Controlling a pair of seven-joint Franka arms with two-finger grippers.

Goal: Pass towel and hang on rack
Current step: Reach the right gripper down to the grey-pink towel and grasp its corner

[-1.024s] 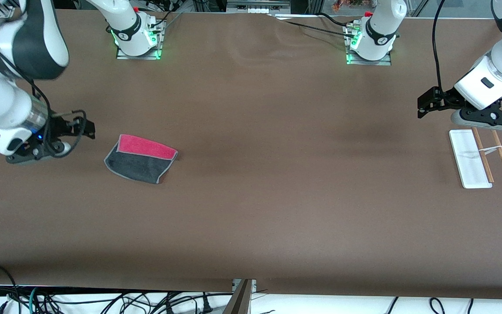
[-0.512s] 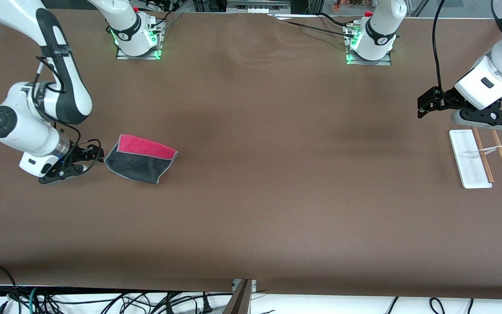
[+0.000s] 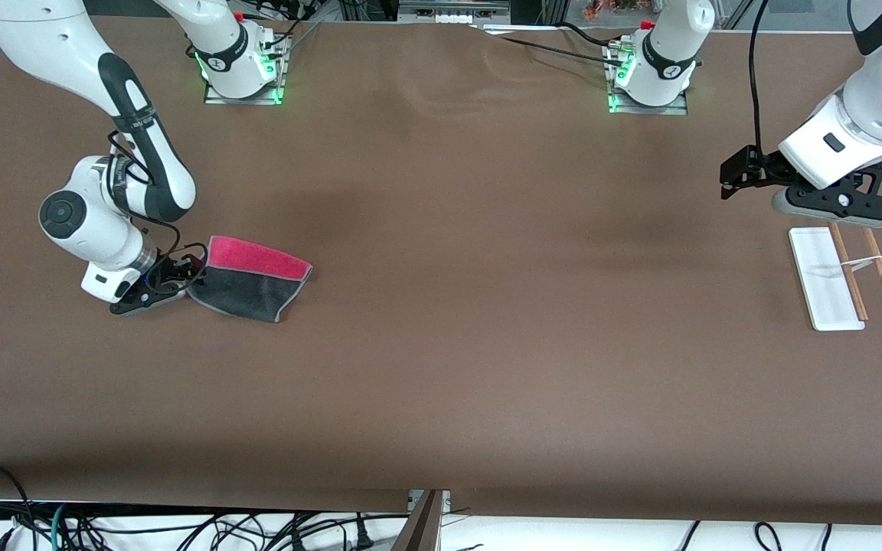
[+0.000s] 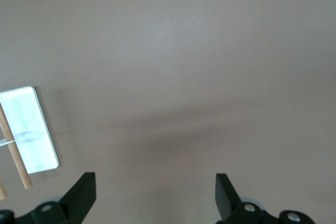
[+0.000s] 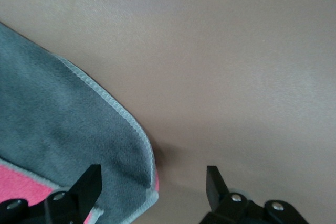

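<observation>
Change: the right gripper [image 3: 181, 277] has swung in from the left edge of the frame and come down to the towel's corner; the left gripper [image 3: 733, 180] has shifted slightly up-frame; the towel has not moved.
Towel [image 3: 250, 278]: flat on the brown surface [image 3: 487, 344], left of centre, red half toward the bases.
Right arm: elbow bent, wrist low, jaws spread at the towel's grey corner [image 5: 121, 150], gripping nothing.
Rack [image 3: 825, 278]: lying at the right edge.
Left arm: waiting above the rack's upper end, jaws parted and empty.
</observation>
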